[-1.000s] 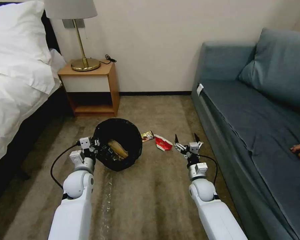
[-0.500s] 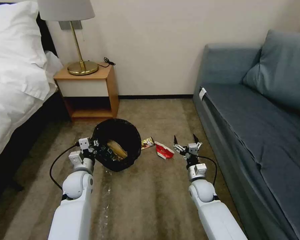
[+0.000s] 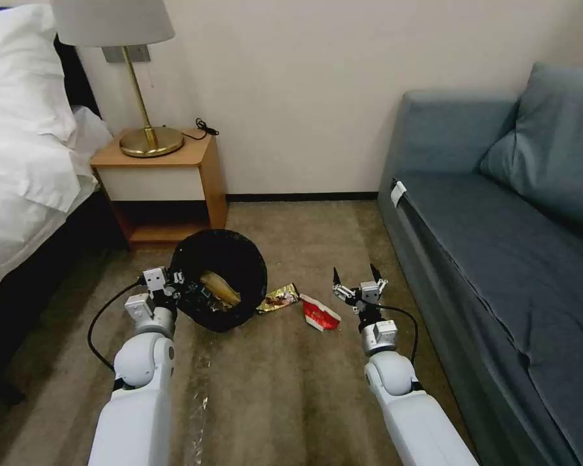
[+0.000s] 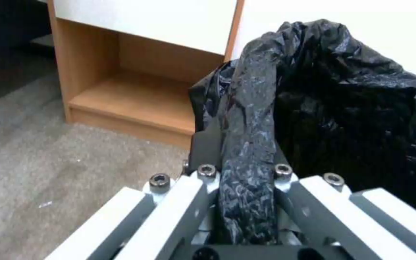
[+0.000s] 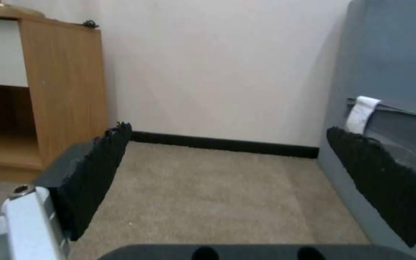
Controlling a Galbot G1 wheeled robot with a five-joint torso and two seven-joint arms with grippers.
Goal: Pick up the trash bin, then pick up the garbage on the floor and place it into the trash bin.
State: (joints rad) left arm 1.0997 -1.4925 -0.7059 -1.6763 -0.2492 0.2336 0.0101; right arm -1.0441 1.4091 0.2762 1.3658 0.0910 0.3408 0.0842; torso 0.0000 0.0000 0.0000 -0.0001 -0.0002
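Left tool [image 3: 186, 292] clamped tight, right tool [image 3: 355, 277] spread wide.

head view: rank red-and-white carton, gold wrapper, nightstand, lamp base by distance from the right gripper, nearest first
From the right gripper, jaws open:
1. Red-and-white carton, on the carpet just to its left.
2. Gold wrapper, farther left, beside the trash bin that the left gripper holds.
3. Nightstand, by the wall.
4. Lamp base, on the nightstand's top.

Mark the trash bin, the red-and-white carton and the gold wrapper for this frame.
trash bin [image 3: 240, 259]: head view, on the black bag inside its far wall.
red-and-white carton [image 3: 319, 314]: head view, on its red face.
gold wrapper [image 3: 277, 298]: head view, on the middle of the shiny foil.
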